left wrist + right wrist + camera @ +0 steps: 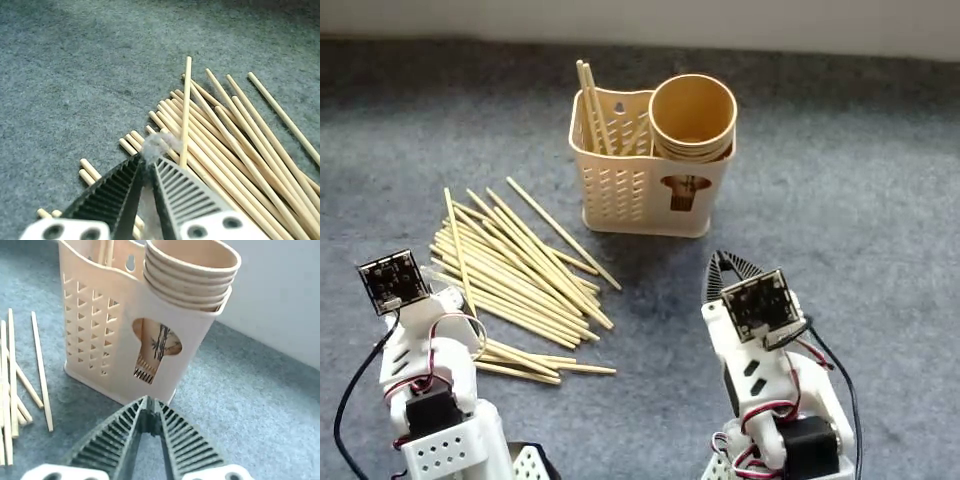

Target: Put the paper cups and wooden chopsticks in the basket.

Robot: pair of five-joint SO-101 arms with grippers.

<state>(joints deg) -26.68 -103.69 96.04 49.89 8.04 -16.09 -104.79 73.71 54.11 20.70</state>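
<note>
Item 1: loose wooden chopsticks point(240, 150), piled just ahead of my left gripper point(149, 160).
Jaws together, holding nothing; long axes slant away from my tips; left arm nearer.

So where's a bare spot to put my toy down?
The grey surface right of the basket is bare, and so is the far-left stretch beyond the loose chopsticks. A narrow strip lies between that pile and the right end effector. It's crowded around the pile.

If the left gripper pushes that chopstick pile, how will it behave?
The chopsticks look round and thin, so they'd probably roll and scatter. They seem stiff and light. Flat on the carpet, one may be hard to pinch.
</note>
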